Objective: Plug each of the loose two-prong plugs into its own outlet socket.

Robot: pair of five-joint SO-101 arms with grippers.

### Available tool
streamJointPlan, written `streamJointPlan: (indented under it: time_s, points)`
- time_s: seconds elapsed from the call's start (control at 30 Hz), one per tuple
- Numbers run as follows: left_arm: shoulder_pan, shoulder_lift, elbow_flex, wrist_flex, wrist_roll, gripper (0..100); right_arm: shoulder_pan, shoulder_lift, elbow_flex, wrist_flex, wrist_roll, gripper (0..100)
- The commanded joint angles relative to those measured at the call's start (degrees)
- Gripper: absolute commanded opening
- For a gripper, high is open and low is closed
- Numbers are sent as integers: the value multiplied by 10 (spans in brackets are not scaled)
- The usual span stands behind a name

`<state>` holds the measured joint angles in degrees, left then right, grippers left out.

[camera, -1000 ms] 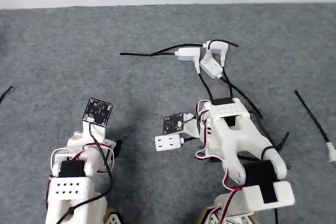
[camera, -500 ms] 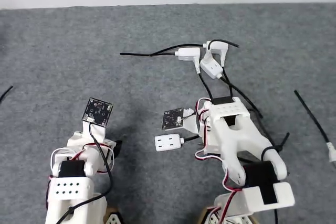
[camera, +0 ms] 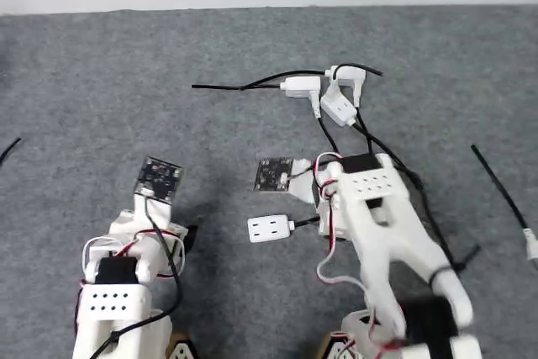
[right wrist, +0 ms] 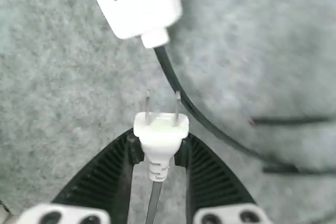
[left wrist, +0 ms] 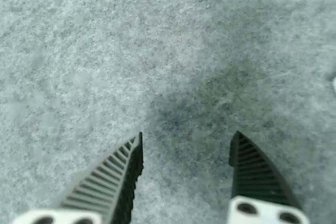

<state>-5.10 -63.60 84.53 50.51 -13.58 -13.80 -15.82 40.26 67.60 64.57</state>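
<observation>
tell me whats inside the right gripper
The right gripper is shut on a white plug, its two prongs bare and pointing toward the socket. The fingers cover the plug's sides.

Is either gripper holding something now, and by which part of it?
The right gripper holds a plug by its white body, behind the prongs. The left gripper is open and holds nothing.

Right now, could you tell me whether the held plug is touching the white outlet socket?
Apart: the right wrist view shows grey carpet between the prongs of the plug and the outlet socket.
</observation>
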Motion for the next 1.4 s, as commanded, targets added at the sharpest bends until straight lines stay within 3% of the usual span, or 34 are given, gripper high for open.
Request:
streamJointPlan:
  time_s: [0.0, 0.2, 0.3, 0.37, 0.57, 0.77, 1.37]
  points:
    - [86, -9, -39, -8, 34, 250, -6, -105, 0, 36, -53, 9]
    - [224, -9, -117, -11, 222, 254, -6, -187, 33, 77, -115, 9]
    - [262, -9, -121, -52, 334, 254, -15, -181, 52, 83, -134, 9]
    - [281, -9, -102, -84, 369, 254, -27, -171, 60, 83, -150, 9]
    - [350, -9, -26, -149, 376, 254, -84, -175, 61, 83, -185, 9]
    - [359, -9, -16, -176, 378, 254, -143, -200, 60, 89, -221, 9]
    - [358, -9, -7, -184, 376, 254, -147, -320, 29, 174, -222, 9]
